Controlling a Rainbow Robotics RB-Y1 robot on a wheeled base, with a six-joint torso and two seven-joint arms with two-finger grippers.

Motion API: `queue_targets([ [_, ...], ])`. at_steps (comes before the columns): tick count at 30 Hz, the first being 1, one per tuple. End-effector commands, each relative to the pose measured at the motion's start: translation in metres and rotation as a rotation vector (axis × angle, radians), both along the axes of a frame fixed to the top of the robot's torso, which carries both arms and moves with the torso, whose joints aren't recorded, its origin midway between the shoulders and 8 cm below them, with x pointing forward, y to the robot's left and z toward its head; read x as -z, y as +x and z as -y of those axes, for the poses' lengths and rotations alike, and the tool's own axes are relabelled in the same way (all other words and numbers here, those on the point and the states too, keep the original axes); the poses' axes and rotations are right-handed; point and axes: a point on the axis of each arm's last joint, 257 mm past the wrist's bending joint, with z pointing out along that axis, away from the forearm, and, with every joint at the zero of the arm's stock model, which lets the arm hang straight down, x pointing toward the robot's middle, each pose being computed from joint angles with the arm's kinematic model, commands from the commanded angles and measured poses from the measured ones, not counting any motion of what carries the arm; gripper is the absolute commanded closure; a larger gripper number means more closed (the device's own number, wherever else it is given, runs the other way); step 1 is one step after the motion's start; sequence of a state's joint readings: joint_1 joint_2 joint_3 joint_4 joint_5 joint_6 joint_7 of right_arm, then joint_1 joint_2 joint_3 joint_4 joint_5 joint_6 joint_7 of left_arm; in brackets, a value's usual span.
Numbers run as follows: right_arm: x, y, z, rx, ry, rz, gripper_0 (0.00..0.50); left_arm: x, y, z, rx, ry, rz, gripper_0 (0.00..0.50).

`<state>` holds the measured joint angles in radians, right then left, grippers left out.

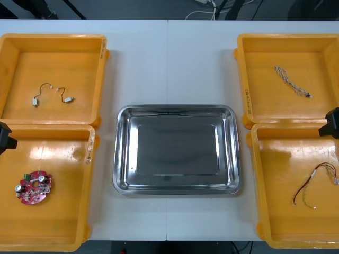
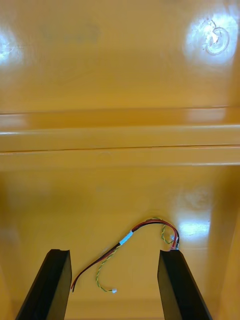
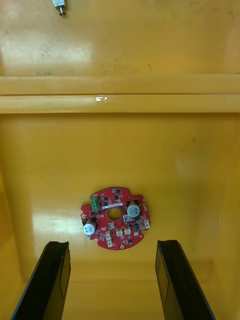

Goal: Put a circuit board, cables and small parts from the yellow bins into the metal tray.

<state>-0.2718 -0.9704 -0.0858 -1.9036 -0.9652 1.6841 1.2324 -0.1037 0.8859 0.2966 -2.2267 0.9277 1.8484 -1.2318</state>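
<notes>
Table [image 1: 169,63]: light top; two yellow bins at each side, the tray between them.
Tray [image 1: 177,150]: metal, at the table's centre, lying flat; the inside is bare and shiny.
Far left bin [image 1: 53,38]: holds two separate short thin cables [image 1: 51,90], loosely curved on the floor near the middle.
Metal parts [image 1: 68,99]: small, one on each of the two thin cables; in the left wrist view one [image 3: 60,6] shows beyond the two bin walls.
Near left bin [image 1: 53,222]: holds the board, which lies towards the outer side, apart from every wall.
Board [image 1: 34,187] [image 3: 115,218]: round, red, flat on the bin floor, components up; centre hole, a green block and two silver cylinders visible.
Far right bin [image 1: 265,79]: holds a twisted cable [image 1: 291,81], lying diagonally and nearly straight on the floor.
Near right bin [image 1: 280,211]: holds the red-yellow cable, near the outer wall.
Red-yellow cable [image 1: 312,185] [image 2: 135,235]: one loose arc, strands splaying at both ends, flat on the floor.
Left gripper [image 3: 112,244]: at the table's left edge, over the far end of the near left bin. Fingers spread wide, nothing between them. The board lies beyond the fingertips, in line with the gap, untouched.
Right gripper [image 2: 114,252]: at the table's right edge, over the far end of the near right bin. Fingers spread wide, gripping nothing. The red-yellow cable shows on the floor across the gap; one end lies close to a fingertip, contact not determinable.
</notes>
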Motion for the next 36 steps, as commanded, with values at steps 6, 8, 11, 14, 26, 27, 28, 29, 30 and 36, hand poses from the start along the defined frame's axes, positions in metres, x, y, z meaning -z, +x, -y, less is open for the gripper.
queue_targets([
  [6,-0.019,0.006,-0.001,-0.026,-0.004,0.042,0.000,0.003,-0.003,0.004,0.046,0.013,-0.005,0.000],
  [8,-0.018,0.006,-0.002,-0.023,-0.001,0.043,0.000,0.002,-0.002,0.003,0.041,0.011,-0.001,0.000],
  [11,-0.014,0.005,-0.003,-0.015,0.003,0.039,0.000,0.002,-0.002,0.003,0.027,0.004,0.000,0.000],
  [14,-0.011,0.003,-0.001,-0.003,0.008,0.032,0.000,0.003,-0.004,0.000,0.010,-0.002,-0.002,0.000],
  [26,0.002,-0.006,-0.007,0.005,0.015,0.062,0.000,0.017,-0.006,-0.006,-0.061,-0.061,0.028,0.000],
  [27,0.004,-0.007,-0.007,0.006,0.013,0.062,0.000,0.018,-0.006,-0.006,-0.062,-0.064,0.031,0.000],
  [28,0.007,-0.010,-0.007,0.006,0.007,0.062,0.000,0.020,-0.005,-0.007,-0.065,-0.066,0.039,0.000],
  [29,0.009,-0.012,-0.007,0.006,0.001,0.066,0.000,0.022,-0.005,-0.008,-0.072,-0.068,0.044,0.000],
  [30,0.010,-0.013,-0.007,0.008,0.000,0.067,0.000,0.023,-0.005,-0.008,-0.073,-0.068,0.046,0.000],
  [36,0.018,-0.020,-0.008,0.012,0.009,0.060,0.000,0.035,-0.005,-0.011,-0.099,-0.091,0.041,0.000],
])
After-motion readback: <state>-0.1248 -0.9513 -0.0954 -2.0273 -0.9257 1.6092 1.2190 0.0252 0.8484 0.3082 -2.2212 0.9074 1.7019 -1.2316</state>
